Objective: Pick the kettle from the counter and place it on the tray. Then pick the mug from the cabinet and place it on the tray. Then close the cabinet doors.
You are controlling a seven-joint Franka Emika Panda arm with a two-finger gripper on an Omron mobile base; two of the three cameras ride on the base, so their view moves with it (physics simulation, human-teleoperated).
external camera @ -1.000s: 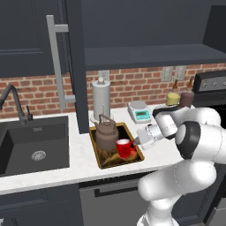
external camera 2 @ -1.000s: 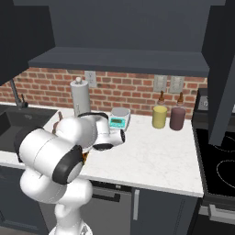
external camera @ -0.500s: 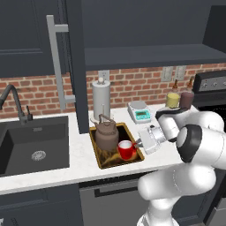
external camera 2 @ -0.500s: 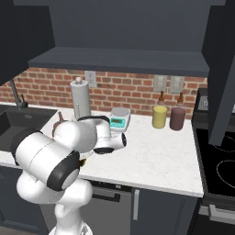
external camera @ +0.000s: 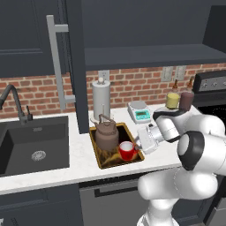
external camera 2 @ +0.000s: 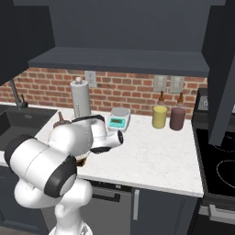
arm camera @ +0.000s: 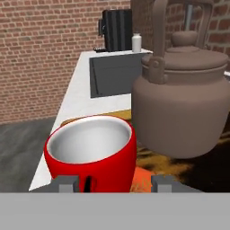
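Note:
The brownish-grey kettle [external camera: 107, 136] stands on the flame-patterned tray [external camera: 121, 163] on the white counter [external camera: 79, 159]. Beside it on the tray sits the red mug [external camera: 126, 150], upright, its white inside showing. My gripper [external camera: 137, 148] is low at the mug's right side. In the hand view the mug [arm camera: 92, 155] is just ahead of my gripper [arm camera: 115, 184], the fingertips [arm camera: 67, 183] stand wide apart, open, and the kettle [arm camera: 182, 108] looms to the right. The cabinet doors stand open: the left door [external camera: 26, 39] with its bar handle [external camera: 55, 66], the right door [external camera 2: 222, 69].
A tall silver-white cylinder [external camera: 101, 99] stands behind the tray. A small scale [external camera: 140, 112], a yellow bottle [external camera: 173, 99] and a dark bottle [external camera: 186, 99] line the brick wall. The dark sink [external camera: 33, 143] with its faucet [external camera: 13, 99] lies left; a stove [external camera 2: 220, 160] is right.
The mug has sunk slightly onto the tray beside the kettle. The arm's elbow has swung lower and to the right; the hand stays beside the mug.

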